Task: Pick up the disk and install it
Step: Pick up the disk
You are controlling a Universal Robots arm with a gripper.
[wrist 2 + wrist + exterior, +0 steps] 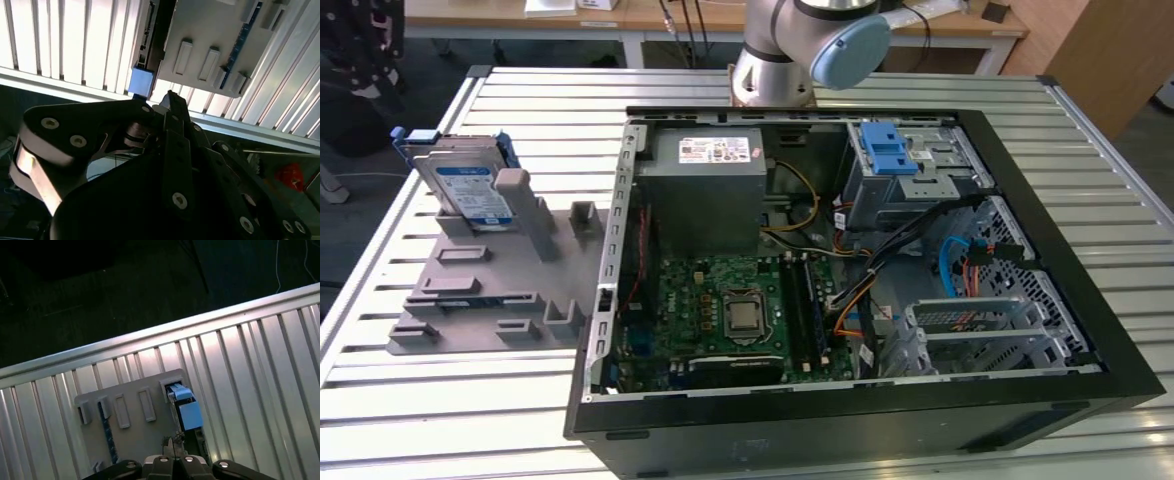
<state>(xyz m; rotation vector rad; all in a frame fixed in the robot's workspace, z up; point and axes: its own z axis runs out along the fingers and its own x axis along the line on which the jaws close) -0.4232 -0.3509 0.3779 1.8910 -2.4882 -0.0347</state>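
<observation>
The disk (470, 190) stands on edge in the grey fixture (494, 290) at the exterior view's left, with a white-and-blue label and a blue bracket around it. In both wrist views I look down on it from above: the disk's blue bracket end (186, 407) (140, 81) sits beside the grey fixture plate (132, 432) (215, 45). My gripper (172, 444) (169, 98) hangs above the disk, apart from it, shut with nothing between its fingertips.
An open black computer case (1067, 300) lies on the slatted metal table (534, 110), with a grey power-supply box (707, 195), a motherboard (720, 310) and a blue-latched drive bay (894, 150) inside. The table's edge (100, 352) runs close to the left of the fixture.
</observation>
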